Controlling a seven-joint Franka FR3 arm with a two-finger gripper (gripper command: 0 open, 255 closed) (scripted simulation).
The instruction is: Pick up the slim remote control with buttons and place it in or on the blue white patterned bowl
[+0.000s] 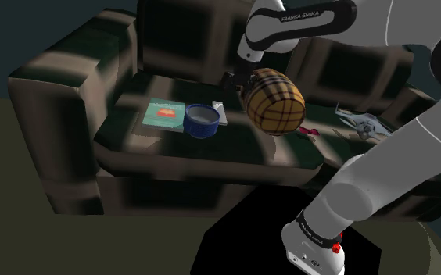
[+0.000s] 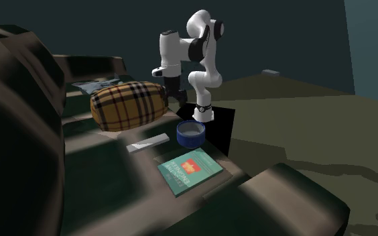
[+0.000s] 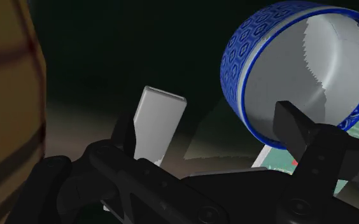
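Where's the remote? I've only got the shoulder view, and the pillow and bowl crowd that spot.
Observer: The remote lies flat on the sofa seat, between the pillow and the bowl.
Operator: Is the hand shut on it?
Observer: No. In the wrist view the hand is open; the remote shows between its fingers, unclasped.
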